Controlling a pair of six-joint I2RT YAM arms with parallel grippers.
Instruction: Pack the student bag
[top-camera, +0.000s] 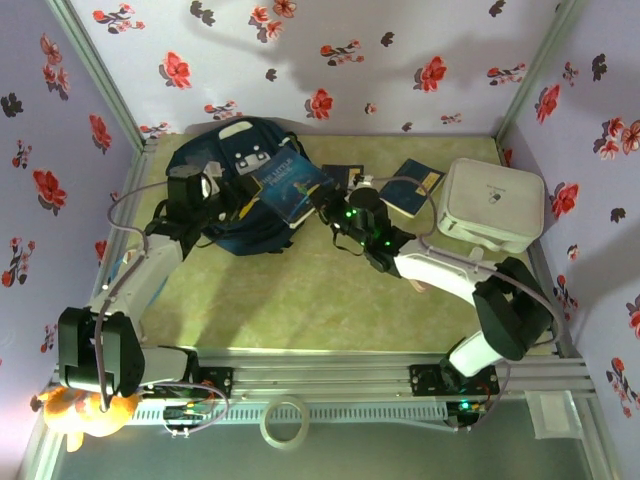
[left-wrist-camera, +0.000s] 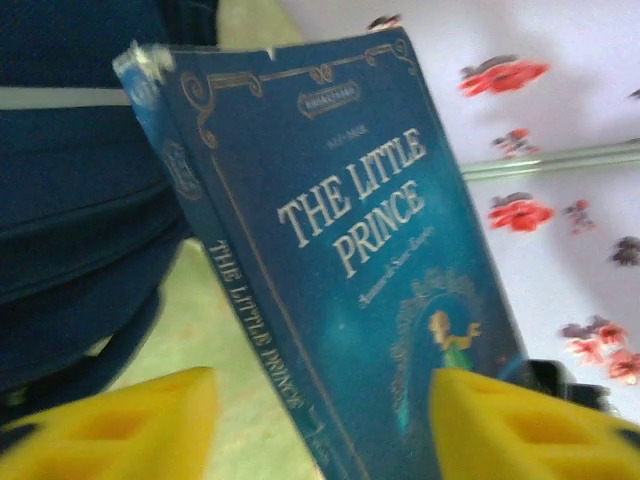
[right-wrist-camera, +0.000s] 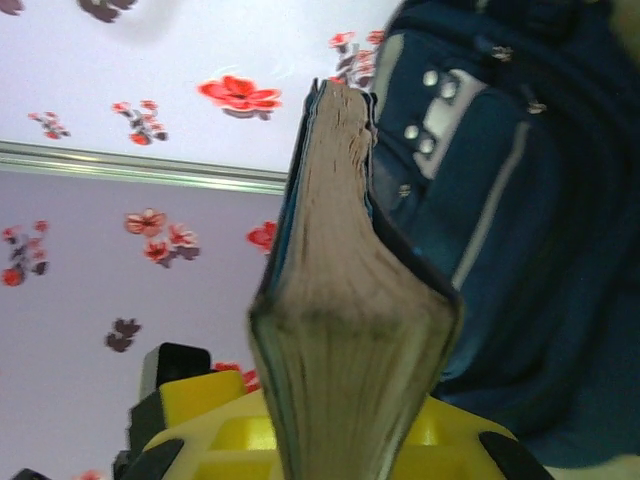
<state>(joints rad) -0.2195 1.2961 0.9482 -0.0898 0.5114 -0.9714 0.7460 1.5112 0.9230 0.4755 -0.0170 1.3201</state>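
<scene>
Low in the overhead frame's centre, a tape roll (top-camera: 283, 421) lies by the rail. At mid-frame the right gripper (top-camera: 328, 204) is clenched on the page edge of The Little Prince book (top-camera: 290, 185). The left gripper (top-camera: 212, 190) is unclenched, its fingers apart, beside the student bag (top-camera: 245, 235). The bag lies upper left of centre, and the book overlaps its right side. A white box (top-camera: 495, 205) sits at the far right.

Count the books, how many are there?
3. The Little Prince book is by the student bag; a second book lies beside the white box, and a third between it and the bag. More may hide in the bag.
</scene>
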